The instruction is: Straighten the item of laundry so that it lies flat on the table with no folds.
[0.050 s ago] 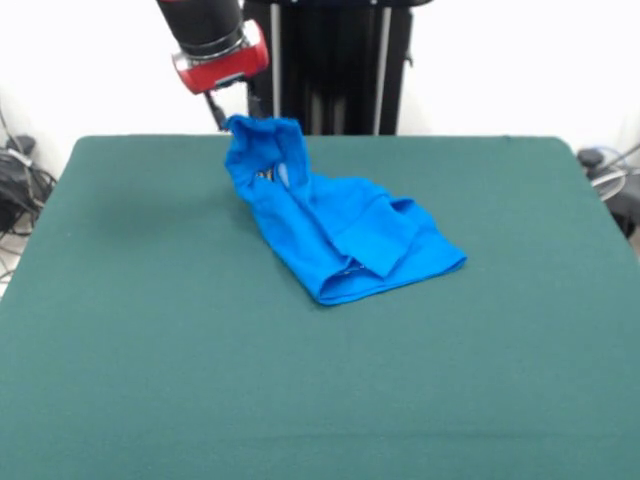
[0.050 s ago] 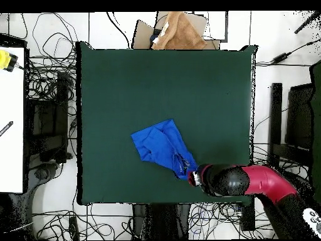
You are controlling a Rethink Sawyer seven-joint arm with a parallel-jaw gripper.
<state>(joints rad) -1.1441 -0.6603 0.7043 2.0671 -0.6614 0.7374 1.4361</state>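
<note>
Cloth is close to my jaws [image 1: 226, 122], which are open by one end of the T-shirt [image 1: 335, 232]; its bunched remainder is trailing away below them across the worktop [image 1: 150, 330]. Light, limp, probably droopy: an outer hem looks better.

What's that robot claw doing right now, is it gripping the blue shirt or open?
Gripper: open by the blue shirt, with one end raised above the table.

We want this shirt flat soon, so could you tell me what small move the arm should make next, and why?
Probably move the open gripper to a new grip on the shirt. The gripper is open by one raised end of the bright blue cloth T-shirt, while the rest lies bunched in folds on the dark green felt table.
</note>
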